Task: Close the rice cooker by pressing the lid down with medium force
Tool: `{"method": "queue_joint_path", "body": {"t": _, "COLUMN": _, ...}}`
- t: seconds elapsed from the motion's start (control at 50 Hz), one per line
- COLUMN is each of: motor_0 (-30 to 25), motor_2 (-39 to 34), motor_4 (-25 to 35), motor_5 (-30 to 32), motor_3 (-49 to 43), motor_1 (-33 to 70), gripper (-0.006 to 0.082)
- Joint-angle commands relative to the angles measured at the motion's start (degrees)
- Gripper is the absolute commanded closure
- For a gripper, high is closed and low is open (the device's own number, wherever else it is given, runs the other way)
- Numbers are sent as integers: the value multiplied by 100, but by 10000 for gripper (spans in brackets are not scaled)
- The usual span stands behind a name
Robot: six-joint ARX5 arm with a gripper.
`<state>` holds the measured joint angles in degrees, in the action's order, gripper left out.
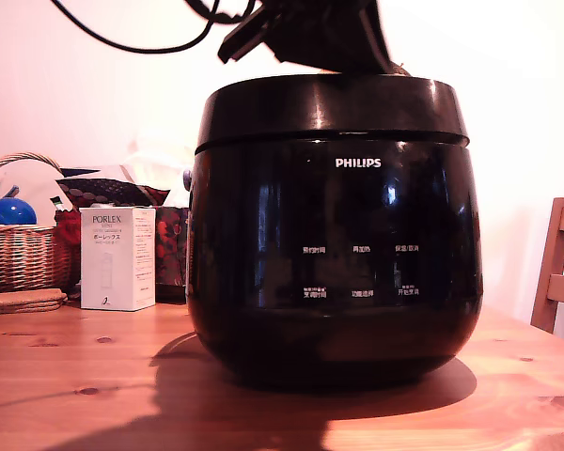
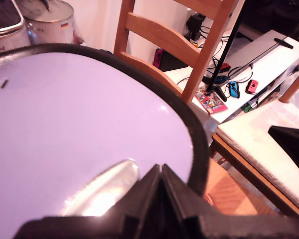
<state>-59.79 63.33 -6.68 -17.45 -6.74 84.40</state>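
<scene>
Claw [image 2: 160,172] clenched, empty, tips on lid [image 1: 329,108] near its rim; off-centre push w/ too much force could slip off or skid rice cooker [image 1: 334,263] across table [image 1: 75,395].

Glossy black rice cooker [image 1: 334,244], knotty wooden table [image 1: 85,395], woven wicker basket [image 1: 23,254], matt cardboard box [image 1: 117,258].

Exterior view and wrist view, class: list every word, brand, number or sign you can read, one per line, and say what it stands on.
"PHILIPS": white logo on the front of the rice cooker.
Six small white button labels lower on the rice cooker's front: too small to read.
"PORLEX": top of the white box; the lines beneath it are too small to read.
Wrist view: no readable text; the flag-like sticker on the metal pot carries no legible words.
</scene>
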Motion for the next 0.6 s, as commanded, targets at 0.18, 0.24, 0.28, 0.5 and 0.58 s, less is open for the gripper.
{"method": "queue_joint_path", "body": {"t": 0.18, "motor_0": 24, "motor_2": -787, "motor_4": -90, "motor_5": -122, "motor_3": -66, "motor_1": 175, "gripper": 791}}
{"method": "queue_joint_path", "body": {"t": 0.24, "motor_0": 57, "motor_2": -807, "motor_4": -76, "motor_5": -120, "motor_3": -81, "motor_1": 175, "gripper": 791}}
{"method": "queue_joint_path", "body": {"t": 0.28, "motor_0": 59, "motor_2": -820, "motor_4": -57, "motor_5": -120, "motor_3": -96, "motor_1": 175, "gripper": 791}}
{"method": "queue_joint_path", "body": {"t": 0.5, "motor_0": 63, "motor_2": -826, "motor_4": 192, "motor_5": -129, "motor_3": -374, "motor_1": 334, "gripper": 791}}
{"method": "queue_joint_path", "body": {"t": 0.58, "motor_0": 63, "motor_2": -828, "motor_4": 267, "motor_5": -219, "motor_3": -533, "motor_1": 466, "gripper": 791}}
